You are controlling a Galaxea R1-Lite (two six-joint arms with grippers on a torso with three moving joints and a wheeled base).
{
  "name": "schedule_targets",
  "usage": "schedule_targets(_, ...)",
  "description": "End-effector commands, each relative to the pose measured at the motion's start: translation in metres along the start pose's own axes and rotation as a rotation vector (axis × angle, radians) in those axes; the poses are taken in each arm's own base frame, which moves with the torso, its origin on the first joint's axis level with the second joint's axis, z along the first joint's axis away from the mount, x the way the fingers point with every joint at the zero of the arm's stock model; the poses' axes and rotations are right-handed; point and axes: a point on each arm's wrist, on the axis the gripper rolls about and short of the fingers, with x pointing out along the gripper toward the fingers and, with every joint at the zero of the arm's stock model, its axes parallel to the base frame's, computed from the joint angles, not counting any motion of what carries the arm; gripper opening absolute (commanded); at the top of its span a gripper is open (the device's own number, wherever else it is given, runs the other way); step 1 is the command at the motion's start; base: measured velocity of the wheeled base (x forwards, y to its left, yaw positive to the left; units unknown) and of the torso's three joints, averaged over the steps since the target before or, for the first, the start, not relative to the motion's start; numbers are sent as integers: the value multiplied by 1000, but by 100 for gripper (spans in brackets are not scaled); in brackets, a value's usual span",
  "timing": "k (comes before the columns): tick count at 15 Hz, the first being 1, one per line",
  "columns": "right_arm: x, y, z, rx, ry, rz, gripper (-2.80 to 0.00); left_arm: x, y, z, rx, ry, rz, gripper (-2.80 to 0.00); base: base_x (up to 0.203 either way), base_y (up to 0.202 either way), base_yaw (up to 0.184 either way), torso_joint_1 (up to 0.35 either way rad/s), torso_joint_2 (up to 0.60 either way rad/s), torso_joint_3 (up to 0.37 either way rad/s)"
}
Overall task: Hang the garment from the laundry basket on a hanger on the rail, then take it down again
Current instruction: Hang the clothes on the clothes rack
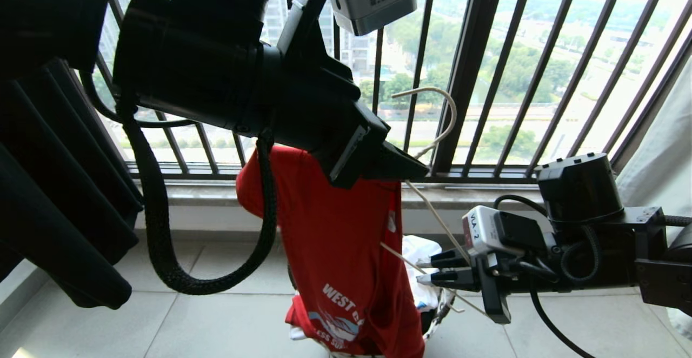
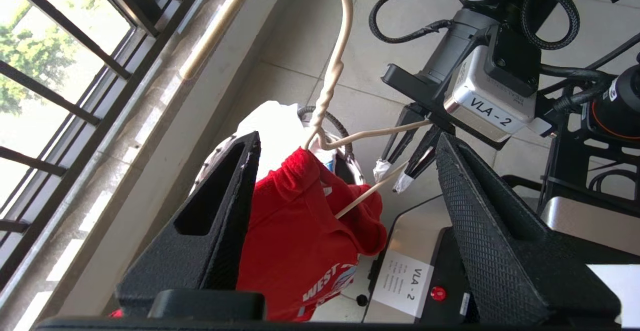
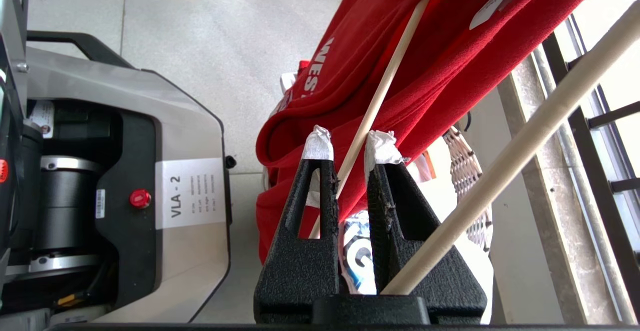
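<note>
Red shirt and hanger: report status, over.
Left end effector open above the red shirt. Right end effector shut on the hanger rod. Shirt draped on one hanger arm, hem over the laundry basket. Hook off any rail.

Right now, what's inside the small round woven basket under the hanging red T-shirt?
White printed fabric shows above the whitish-grey woven basket's rim. The red T-shirt, draped on the thin off-white hanger, hangs down in front and covers most of the opening, so the rest cannot be seen.
</note>
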Motion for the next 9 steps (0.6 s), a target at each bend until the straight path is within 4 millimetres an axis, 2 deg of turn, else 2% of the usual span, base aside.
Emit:
schedule_targets(1, -2, 0, 2, -10, -8, -6, -280, -15, 5, 2, -2, -19, 36, 0, 0, 0, 0, 0, 0, 0)
schedule_targets(4, -4, 0, -1, 0, -1, -8, -280, -48, 14, 6, -34, -63, 115, 0, 0, 0, 0, 0, 0, 0)
schedule_targets(5, -5, -1, -2, 4, 2, -12, -280, -58, 14, 8, -43, -78, 133, -177, 0, 0, 0, 0, 0, 0)
schedule_targets(6, -5, -2, -2, 4, 3, -17, -280, -66, 15, 8, -52, -87, 153, -280, 0, 0, 0, 0, 0, 0)
schedule_targets(9, -14, -2, 5, 18, -11, -35, -280, -87, 26, 4, -121, -96, 230, -280, 0, 0, 0, 0, 0, 0)
